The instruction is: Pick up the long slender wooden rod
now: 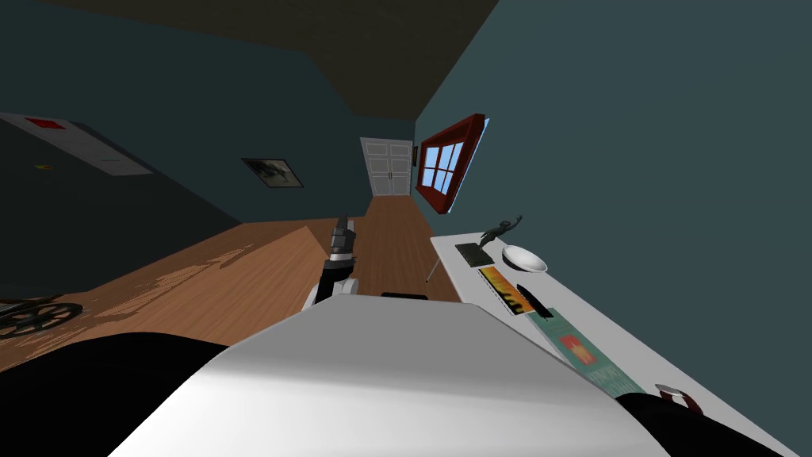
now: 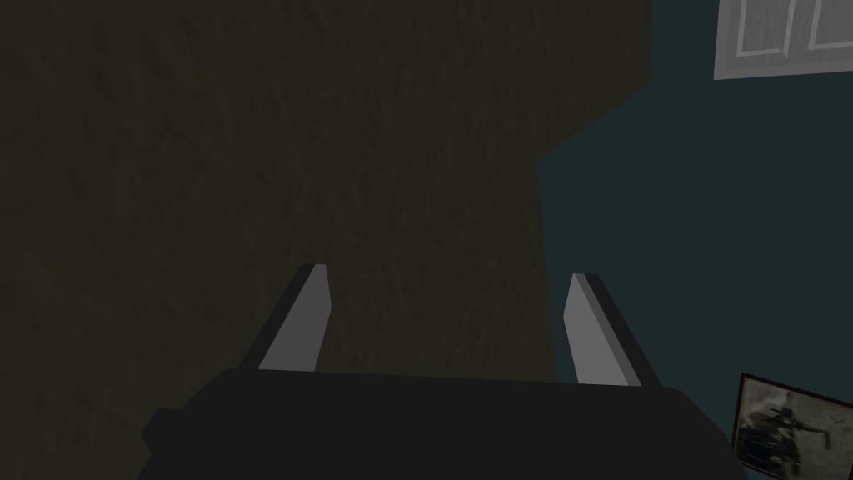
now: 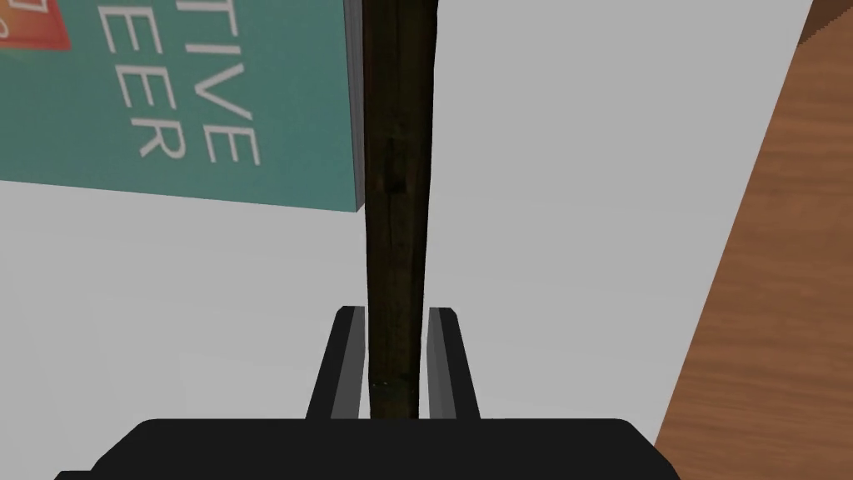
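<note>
Rod [image 3: 398,208]: dark brown, long, slender. Gripped at its near end by right claw [image 3: 396,315], blades drawn narrow and pressed to both its sides. Extended straight out from claw over white bench [image 3: 566,167], close along edge of teal book [image 3: 183,92]. Whether lifted or resting on bench, could not tell.

Floor [image 3: 775,292]: wood, past bench edge on side away from book.

Left claw [image 2: 448,275]: blades spread wide, nothing between them; seen centre of head view [image 1: 342,226], raised over floor.

Bench, right of head view: white bowl [image 1: 524,258], dark figurine [image 1: 499,228] just beside it, book lower right.
</note>
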Available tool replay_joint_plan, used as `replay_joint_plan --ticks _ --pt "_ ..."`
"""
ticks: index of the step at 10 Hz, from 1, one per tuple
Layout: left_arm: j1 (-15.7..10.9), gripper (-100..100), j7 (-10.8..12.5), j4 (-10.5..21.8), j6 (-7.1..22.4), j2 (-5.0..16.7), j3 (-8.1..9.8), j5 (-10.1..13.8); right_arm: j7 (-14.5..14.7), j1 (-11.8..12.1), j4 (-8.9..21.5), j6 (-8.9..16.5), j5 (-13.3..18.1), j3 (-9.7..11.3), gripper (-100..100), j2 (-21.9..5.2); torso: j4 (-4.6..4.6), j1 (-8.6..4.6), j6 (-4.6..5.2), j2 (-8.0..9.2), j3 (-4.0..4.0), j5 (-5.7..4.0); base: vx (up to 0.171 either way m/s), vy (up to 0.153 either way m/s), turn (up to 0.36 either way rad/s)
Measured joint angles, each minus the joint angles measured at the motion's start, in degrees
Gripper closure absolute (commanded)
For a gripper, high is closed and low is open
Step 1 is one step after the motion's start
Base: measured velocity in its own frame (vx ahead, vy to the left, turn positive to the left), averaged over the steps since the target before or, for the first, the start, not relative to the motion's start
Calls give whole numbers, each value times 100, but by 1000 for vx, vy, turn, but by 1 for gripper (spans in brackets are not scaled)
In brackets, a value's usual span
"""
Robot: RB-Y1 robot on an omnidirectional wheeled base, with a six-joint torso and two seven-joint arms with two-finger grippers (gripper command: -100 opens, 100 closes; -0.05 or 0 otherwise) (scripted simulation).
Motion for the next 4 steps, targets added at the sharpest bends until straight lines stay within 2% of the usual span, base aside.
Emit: replay_joint_plan --ticks 3,4 --pt "0 0 0 0 0 0 0 0 -46 251 -95 -155 -98 -264 100 -165 -2 14 2 -4 -3 5 10 18 -42" --pt "0 0 0 0 0 0 0 0 -51 264 -107 -160 -100 -275 0 -167 -2 8 1 -3 -2 2 0 0 0"
